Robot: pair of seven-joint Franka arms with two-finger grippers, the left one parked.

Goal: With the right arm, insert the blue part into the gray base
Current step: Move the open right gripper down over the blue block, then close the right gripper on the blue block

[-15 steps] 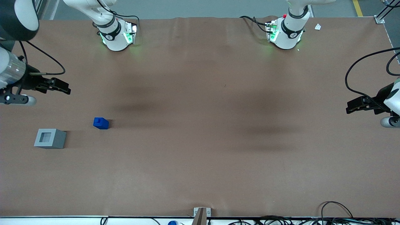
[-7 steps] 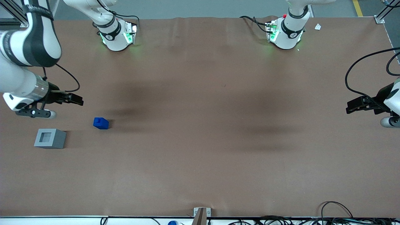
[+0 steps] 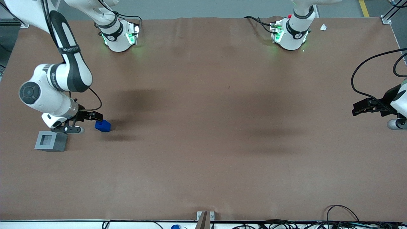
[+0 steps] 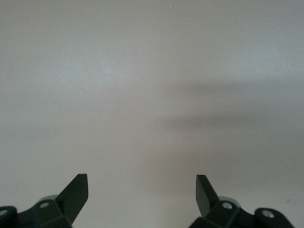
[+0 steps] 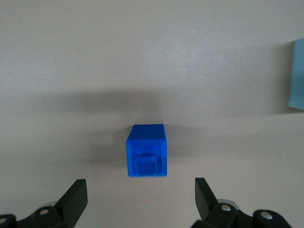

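Your table (image 3: 203, 143) is a bare brown sheet, with cables (image 3: 343, 219) bunched along its near edge toward the parked arm's end and a small bracket (image 3: 205, 218) at the middle of that edge. Nothing lies between the blue part (image 3: 102, 126) and the gray base (image 3: 51, 141); the two sit apart toward the working arm's end, the base slightly nearer the front camera, its square socket facing up.

Your right arm (image 3: 63, 79) bends down over that end, and its gripper (image 3: 93, 116) hangs well above the blue part. In the wrist view the gripper (image 5: 140, 197) has its fingers spread wide, well wider than the blue part (image 5: 147, 150) that shows between them with its stub visible. The fingers grip nothing and touch nothing; the part rests on the table. An edge of the gray base (image 5: 297, 76) shows at the frame's border.

You have one blue part and one gray base.
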